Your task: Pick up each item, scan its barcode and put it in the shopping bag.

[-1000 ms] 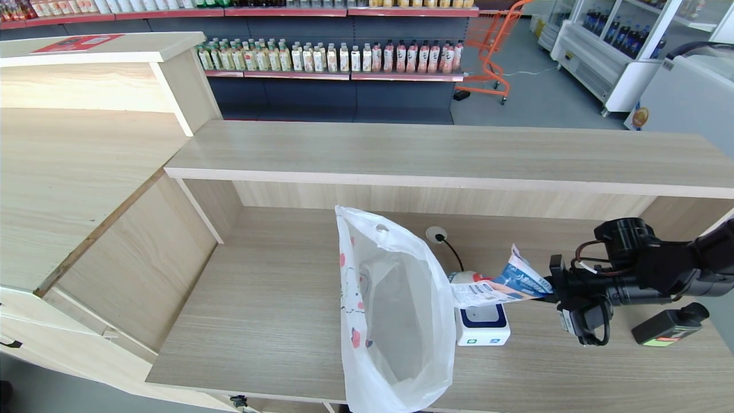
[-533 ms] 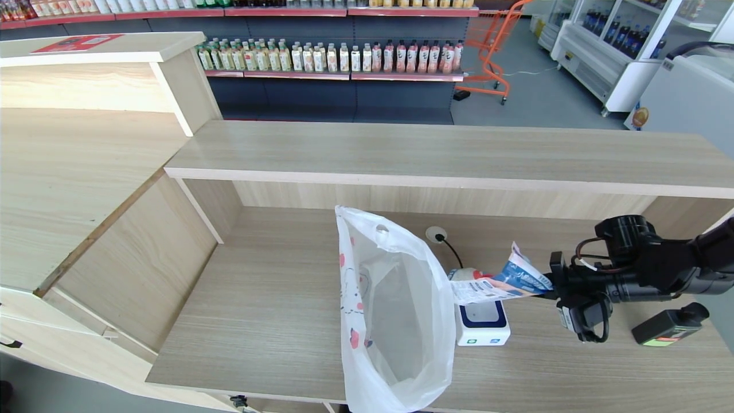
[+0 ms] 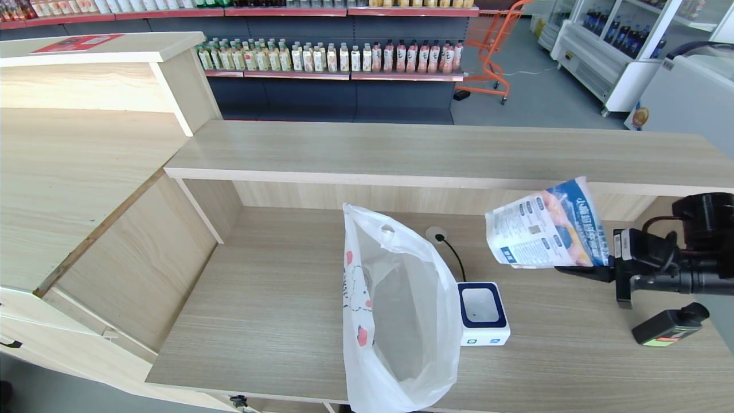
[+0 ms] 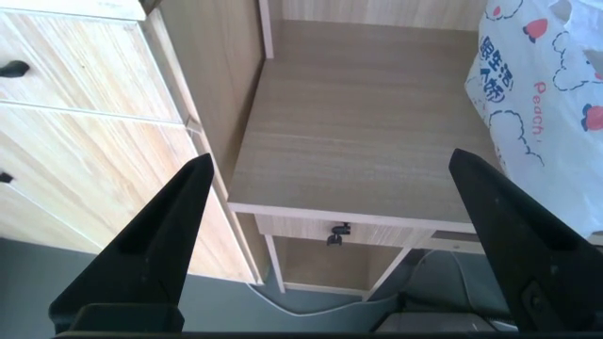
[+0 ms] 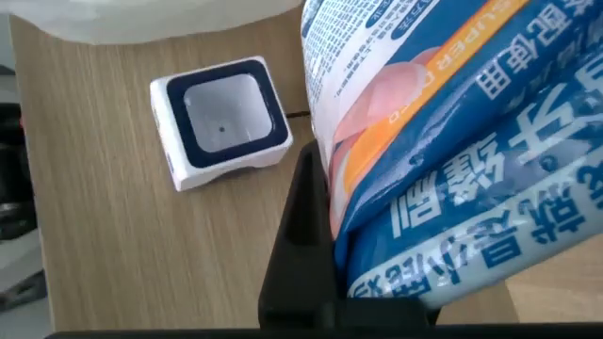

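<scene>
My right gripper (image 3: pixel 590 265) is shut on the lower edge of a blue, white and orange dental care packet (image 3: pixel 542 232), holding it in the air to the right of and above the scanner (image 3: pixel 483 312). The same packet (image 5: pixel 452 151) hangs close before the right wrist camera, with the white and blue scanner (image 5: pixel 224 118) on the counter beyond it. A white plastic shopping bag (image 3: pixel 395 315) stands open just left of the scanner. My left gripper (image 4: pixel 330 235) is open, high off the counter's near left corner, beside the bag (image 4: pixel 542 89).
A black bottle lies on the counter at the far right, under my right arm. A raised wooden ledge (image 3: pixel 447 152) runs behind the work surface, and a side wall (image 3: pixel 137 264) bounds it on the left. A cable (image 3: pixel 456 255) runs from the scanner to a hole.
My right gripper has lifted the packet off the scanner, drawn it up and to the right, and turned it so its printed back faces the head camera.
</scene>
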